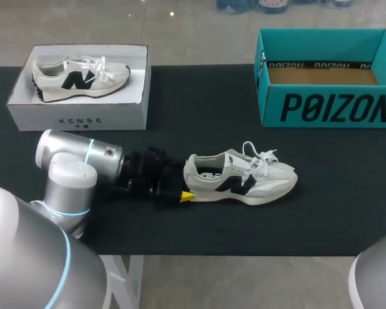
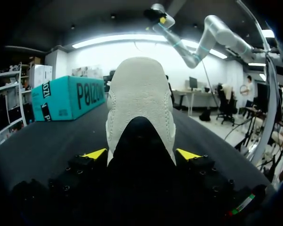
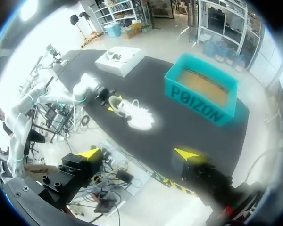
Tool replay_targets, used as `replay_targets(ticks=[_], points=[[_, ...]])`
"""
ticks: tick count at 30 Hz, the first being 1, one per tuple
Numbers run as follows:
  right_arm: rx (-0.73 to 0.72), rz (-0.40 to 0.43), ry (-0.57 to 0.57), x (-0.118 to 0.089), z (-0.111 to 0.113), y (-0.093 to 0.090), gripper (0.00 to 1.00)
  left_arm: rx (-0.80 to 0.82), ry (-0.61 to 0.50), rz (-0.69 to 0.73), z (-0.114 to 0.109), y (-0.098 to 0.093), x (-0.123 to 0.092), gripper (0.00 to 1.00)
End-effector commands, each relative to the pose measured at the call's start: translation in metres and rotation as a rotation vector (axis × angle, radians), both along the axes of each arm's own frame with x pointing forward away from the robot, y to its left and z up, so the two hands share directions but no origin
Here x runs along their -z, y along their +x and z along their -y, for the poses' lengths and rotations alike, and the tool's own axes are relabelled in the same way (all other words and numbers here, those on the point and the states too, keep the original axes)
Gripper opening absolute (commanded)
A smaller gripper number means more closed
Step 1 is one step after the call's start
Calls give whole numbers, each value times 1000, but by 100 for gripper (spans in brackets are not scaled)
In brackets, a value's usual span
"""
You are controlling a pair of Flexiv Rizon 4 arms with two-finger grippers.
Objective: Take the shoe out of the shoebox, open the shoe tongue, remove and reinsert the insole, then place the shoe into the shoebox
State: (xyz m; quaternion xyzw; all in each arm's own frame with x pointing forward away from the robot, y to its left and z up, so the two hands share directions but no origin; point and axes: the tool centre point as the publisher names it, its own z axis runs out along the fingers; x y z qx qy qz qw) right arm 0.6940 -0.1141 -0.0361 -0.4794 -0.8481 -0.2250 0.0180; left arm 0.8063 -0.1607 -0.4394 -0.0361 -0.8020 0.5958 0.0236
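My left gripper (image 2: 141, 154) pinches the heel of the white-and-grey mesh sneaker (image 1: 244, 180), which lies on the black table (image 1: 180, 103), so I judge it should brace firmly while my spread, empty right gripper (image 3: 139, 153) descends for the tongue.

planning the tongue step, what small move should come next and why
Probably lower the right gripper toward the laces: the shoe lies out on the table, the left gripper clamps its heel, and the right hangs open high above.
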Motion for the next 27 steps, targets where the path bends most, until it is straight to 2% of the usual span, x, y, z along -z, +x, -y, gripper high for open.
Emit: replay_targets(ticks=[1, 3, 10, 20, 21, 27], points=[[128, -86, -161, 12, -64, 5, 100, 0, 2, 0, 2, 0, 5, 0], [190, -144, -133, 26, -82, 3, 100, 0, 2, 0, 2, 0, 5, 0], [319, -212, -233, 69, -135, -9, 100, 0, 2, 0, 2, 0, 5, 0], [386, -248, -349, 118, -194, -11, 100, 0, 2, 0, 2, 0, 5, 0], [369, -231, -358, 121, -201, -11, 100, 0, 2, 0, 2, 0, 5, 0], [369, -231, -358, 121, -201, -11, 100, 0, 2, 0, 2, 0, 5, 0]])
